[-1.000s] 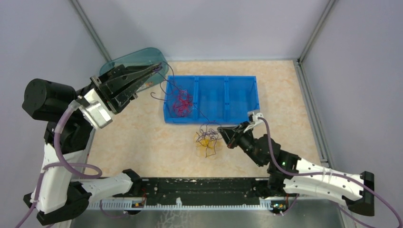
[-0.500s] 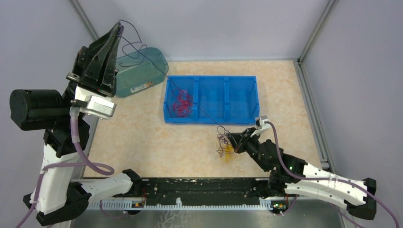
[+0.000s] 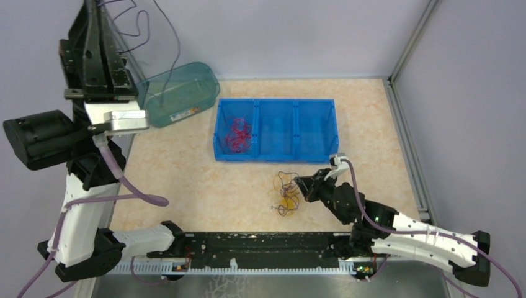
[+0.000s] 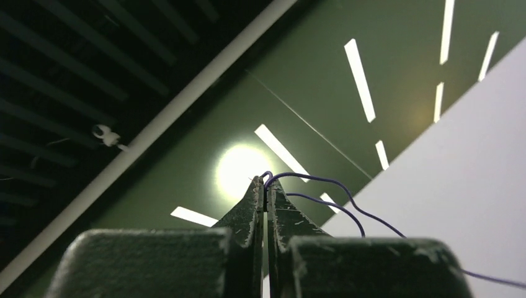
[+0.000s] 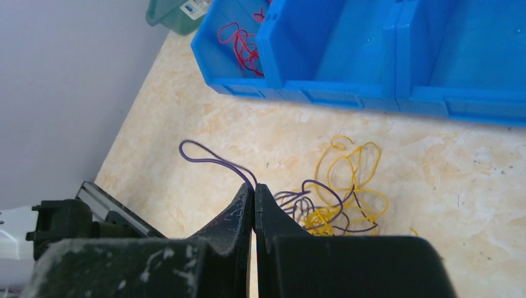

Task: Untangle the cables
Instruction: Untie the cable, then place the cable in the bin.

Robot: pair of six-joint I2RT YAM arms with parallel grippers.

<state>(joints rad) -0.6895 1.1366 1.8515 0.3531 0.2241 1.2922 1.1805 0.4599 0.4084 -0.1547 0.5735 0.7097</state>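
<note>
Our left gripper (image 4: pixel 265 185) pinches a purple cable (image 4: pixel 308 177) trailing rightward. Our right gripper (image 5: pixel 254 189) clamps a purple strand (image 5: pixel 214 161), yellow tangle (image 5: pixel 319 217) just right.

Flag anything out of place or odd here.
A tangle of yellow and purple cables lies on the table, outside the blue bin. One purple cable dangles in mid-air from the raised left gripper.

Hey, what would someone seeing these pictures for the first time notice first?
The left gripper stands raised high at the far left, shut on a purple cable that trails down toward the teal bin. Near the front, the right gripper pinches a purple strand beside a yellow-and-purple tangle on the table, while red cables lie in the left compartment of the blue tray.
</note>
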